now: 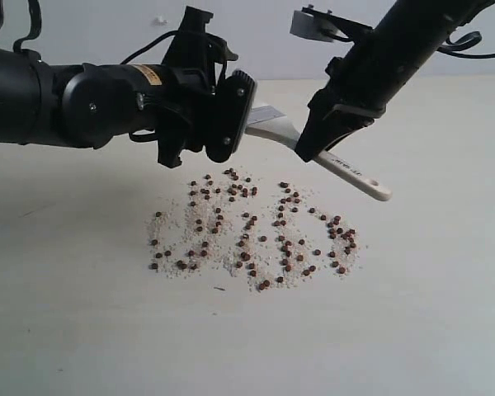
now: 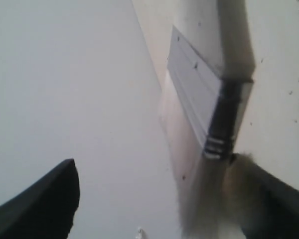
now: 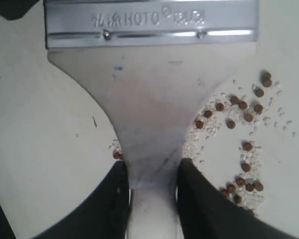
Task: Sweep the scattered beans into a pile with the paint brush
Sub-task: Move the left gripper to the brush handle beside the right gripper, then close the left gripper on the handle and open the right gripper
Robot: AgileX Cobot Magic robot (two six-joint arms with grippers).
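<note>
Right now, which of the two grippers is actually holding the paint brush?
The right gripper: it is shut on the paint brush handle. The left gripper stands wide open at the bristle end.

Bristles of the paint brush (image 2: 204, 107) are blurred.

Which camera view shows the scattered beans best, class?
The exterior view: the beans appear as one whole spread. The right wrist view catches only some beside the paint brush handle; the left wrist view shows just a few blurred specks at its edge.
</note>
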